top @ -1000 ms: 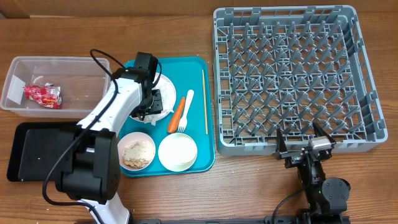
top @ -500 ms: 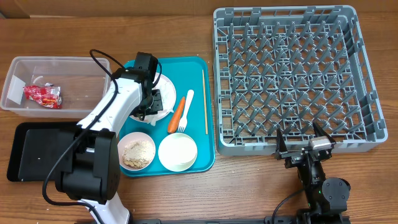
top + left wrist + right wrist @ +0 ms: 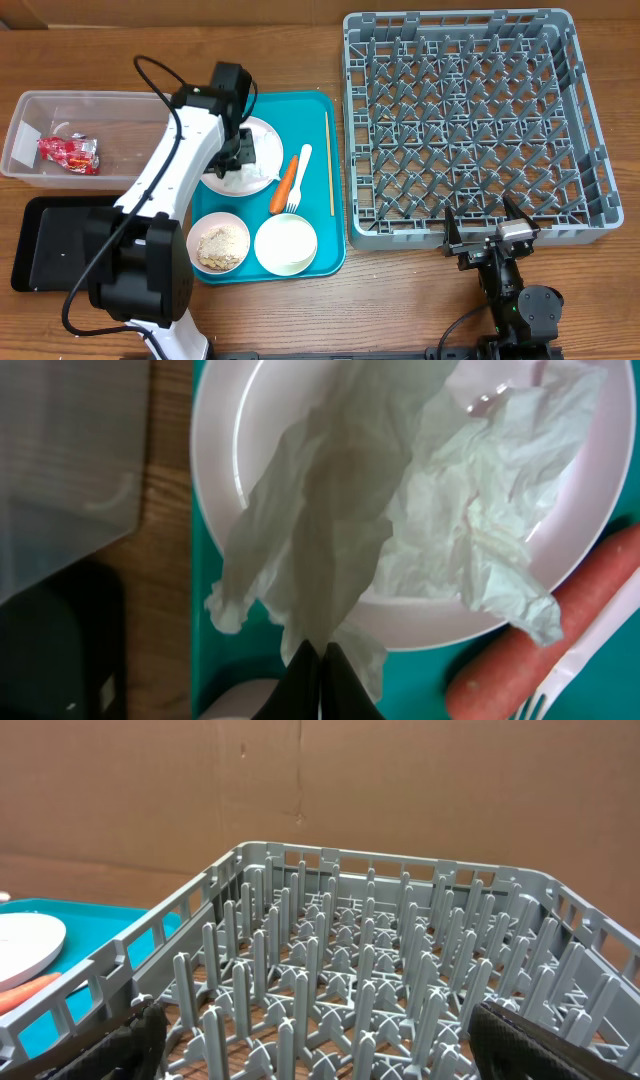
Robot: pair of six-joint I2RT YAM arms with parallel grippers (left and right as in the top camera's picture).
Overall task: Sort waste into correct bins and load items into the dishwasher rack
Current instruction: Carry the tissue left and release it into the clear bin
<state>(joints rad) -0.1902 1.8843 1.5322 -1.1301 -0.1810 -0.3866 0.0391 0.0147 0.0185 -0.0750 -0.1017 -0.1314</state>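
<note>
Pinching crumpled tissue [image 3: 330, 520] over white plate [image 3: 225, 430], left gripper [image 3: 318, 658] clamped, wrapper [image 3: 68, 152] in clear tub [image 3: 130, 140], right gripper [image 3: 320, 1020] spread wide.

Bright even light, soft shadows, sharp overhead

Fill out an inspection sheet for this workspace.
Surface: wooden table, teal tray on it.
Job's things: tissue on plate; carrot, fork, chopstick, rice bowl, empty bowl on the tray; wrapper in clear tub; black tray and rack show nothing inside.
Clutter: nothing seen.
Grippers: left gripper shut on the tissue; right gripper open, beside the rack.
Cables: black cable loops over the left arm.
Surroundings: cardboard wall.
</note>
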